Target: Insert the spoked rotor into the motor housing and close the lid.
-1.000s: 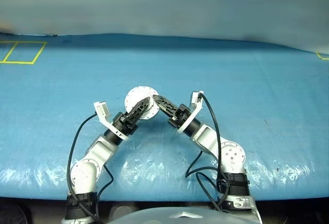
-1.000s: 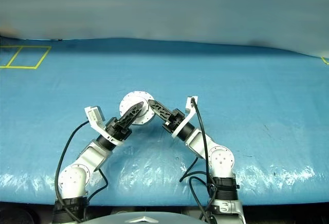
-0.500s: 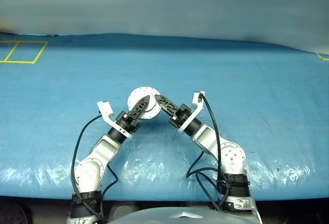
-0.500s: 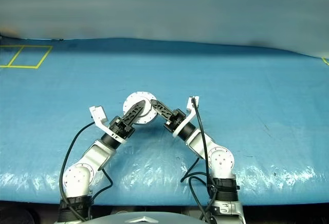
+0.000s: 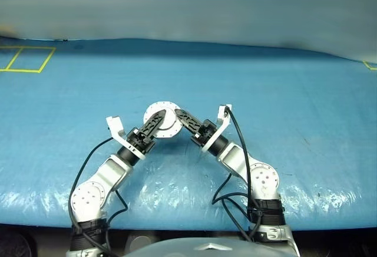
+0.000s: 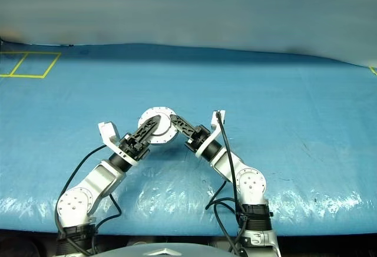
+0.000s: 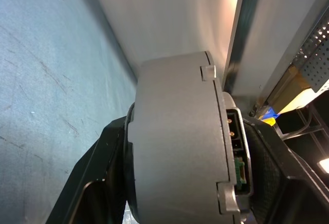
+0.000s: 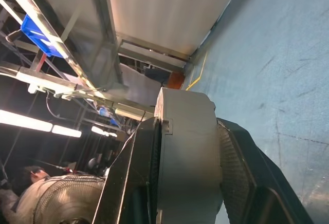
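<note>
- I see the wide desk [image 5: 306, 92] under a crinkled blue plastic sheet, with yellow tape squares [image 5: 26, 59] marked at its far left corner and a pale wall behind it
- My two arms meet at the middle of the desk, forearms angled inward so the claws form a peak
- Between them, lifted off the blue sheet, is the round silver-grey metal disc assembly [image 5: 164, 119]; its flat pale face with small holes around the rim looks up at my head camera
- From the left wrist camera the same piece shows edge-on as a thick grey cylinder with a seam, a small notch and a connector slot [image 7: 234, 136] in its side; I take it for the motor housing with its lid, but I cannot tell which part is which, and I cannot see the spoked rotor
- My left claw [image 5: 154, 121] has its black fingers on either side of the disc's rim, closed against it
- My right claw [image 5: 181, 118] likewise clamps the disc from the opposite side, one finger on each flat face in its wrist view [image 8: 187, 152]
- A person's head is at the dark edge of the right wrist view
</note>
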Controlling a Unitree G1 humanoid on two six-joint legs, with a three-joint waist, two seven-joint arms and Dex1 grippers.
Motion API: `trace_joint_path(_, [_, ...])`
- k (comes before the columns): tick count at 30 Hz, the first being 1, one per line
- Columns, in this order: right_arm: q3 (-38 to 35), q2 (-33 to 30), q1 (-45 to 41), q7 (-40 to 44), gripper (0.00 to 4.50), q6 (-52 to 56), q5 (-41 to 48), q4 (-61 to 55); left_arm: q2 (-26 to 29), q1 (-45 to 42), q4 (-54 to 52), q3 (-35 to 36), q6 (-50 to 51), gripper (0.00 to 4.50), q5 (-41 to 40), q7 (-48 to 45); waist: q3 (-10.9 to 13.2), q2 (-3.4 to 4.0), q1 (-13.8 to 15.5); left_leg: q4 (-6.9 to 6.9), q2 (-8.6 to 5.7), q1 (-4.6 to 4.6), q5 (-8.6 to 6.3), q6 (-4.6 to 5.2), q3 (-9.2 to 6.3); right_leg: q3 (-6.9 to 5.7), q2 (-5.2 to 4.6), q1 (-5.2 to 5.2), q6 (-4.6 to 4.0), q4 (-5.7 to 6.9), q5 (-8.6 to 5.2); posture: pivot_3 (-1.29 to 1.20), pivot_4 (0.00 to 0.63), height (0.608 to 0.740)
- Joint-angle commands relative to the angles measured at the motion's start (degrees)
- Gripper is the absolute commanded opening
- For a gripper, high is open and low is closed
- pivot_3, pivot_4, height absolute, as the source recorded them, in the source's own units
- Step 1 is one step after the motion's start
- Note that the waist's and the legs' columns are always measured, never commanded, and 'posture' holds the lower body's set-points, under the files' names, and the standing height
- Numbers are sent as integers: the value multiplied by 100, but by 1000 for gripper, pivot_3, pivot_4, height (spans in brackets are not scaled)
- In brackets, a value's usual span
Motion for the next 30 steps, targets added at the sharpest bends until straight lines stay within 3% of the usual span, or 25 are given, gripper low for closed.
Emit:
trace_joint_path(1, [153, 263, -134, 16, 1213, -233, -193, -282, -17, 15, -462, -502, 50, 2691, 396, -213, 0, 0, 1, 0, -2, 0, 0, 0, 1, 1, -1, 0, 0, 0, 0, 0, 150, 740])
trace_joint_path(12, [325, 233, -114, 176, 1213, -593, -596, -363, -33, -34, -335, -424, -30, 2582, 554, -181, 0, 0, 1, 0, -1, 0, 0, 0, 1, 1, -1, 0, -1, 0, 1, 0, 150, 740])
trace_joint_path(13, [321, 250, -104, 198, 1961, -610, -570, -356, -29, -49, -315, -362, -81, 2582, 542, -231, -1, 0, 3, 0, -1, 0, 0, 0, 1, 0, -1, 0, -1, 0, 1, 0, 150, 740])
trace_joint_path(18, [265, 303, -78, 64, 3531, -492, -425, -292, -7, -252, -41, -23, -337, 2340, 661, -193, -1, 0, 4, 1, -2, 1, 0, 0, 2, 1, -2, 1, -1, 0, 1, 0, 150, 740])
trace_joint_path(30, [229, 219, -165, -70, 3531, -556, -697, -244, 100, -822, 523, 686, -1250, 2340, 1768, 48, -1, -1, 14, 3, -3, 0, 1, -1, -1, -1, -2, 1, -3, 2, 2, 0, 150, 740])
